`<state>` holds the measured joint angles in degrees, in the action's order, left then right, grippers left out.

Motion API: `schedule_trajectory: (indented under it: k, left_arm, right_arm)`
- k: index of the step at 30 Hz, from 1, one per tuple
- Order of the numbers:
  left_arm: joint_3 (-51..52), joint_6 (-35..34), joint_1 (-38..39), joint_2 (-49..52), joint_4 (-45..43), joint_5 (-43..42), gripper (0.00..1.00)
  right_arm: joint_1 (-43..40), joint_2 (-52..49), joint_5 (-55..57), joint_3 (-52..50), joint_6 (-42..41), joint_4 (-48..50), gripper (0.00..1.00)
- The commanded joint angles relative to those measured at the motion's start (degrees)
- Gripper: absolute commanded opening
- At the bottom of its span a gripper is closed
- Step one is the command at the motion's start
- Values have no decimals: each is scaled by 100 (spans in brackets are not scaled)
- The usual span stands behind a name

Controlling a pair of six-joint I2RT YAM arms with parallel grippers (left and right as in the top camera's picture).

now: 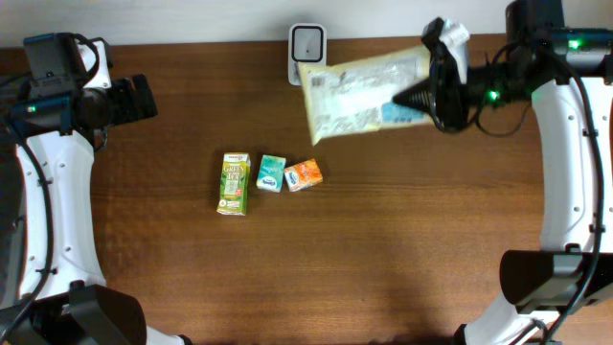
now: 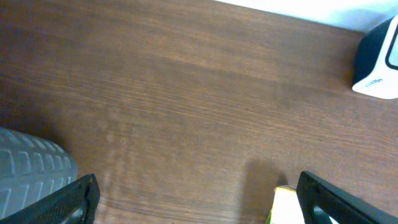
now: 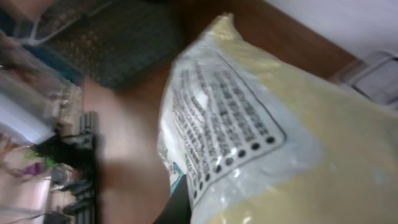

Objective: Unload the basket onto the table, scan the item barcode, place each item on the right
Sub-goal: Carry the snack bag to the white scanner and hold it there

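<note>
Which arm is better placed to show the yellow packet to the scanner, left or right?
Right. The right claw is shut on the yellow packet, held close to the white scanner. The left claw is open, empty, and far from both.

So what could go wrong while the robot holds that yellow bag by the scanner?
1. The right gripper pinches the floppy yellow bag by one edge only, so it might sag or slip out.
2. The bag's printed side faces up, so the scanner next to it may miss the barcode.
</note>
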<state>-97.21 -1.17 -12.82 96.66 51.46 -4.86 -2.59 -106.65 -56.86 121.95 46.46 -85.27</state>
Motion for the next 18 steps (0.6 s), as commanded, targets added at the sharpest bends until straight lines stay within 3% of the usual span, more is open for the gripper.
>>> schedule_trajectory:
  k: [1,4,7,12,18]
  left_arm:
    - [-98,-37,-35,-4,2,20,99]
    - [-98,-37,-37,-4,2,20,99]
    - [-98,-37,-35,-4,2,20,99]
    - [-98,-37,-35,-4,2,20,99]
    - [-98,-37,-35,-4,2,20,99]
  right_arm:
    - [490,55,2603,118,-2199,962,4]
    - [1198,-7,4732,116,-2555,2009,4]
    - [1875,-282,6441,116,-1827,3128,4]
    - [2339,-997,7733,116,-151,4846,4]
    - [2586,-2017,8872,116,1008,6435,4]
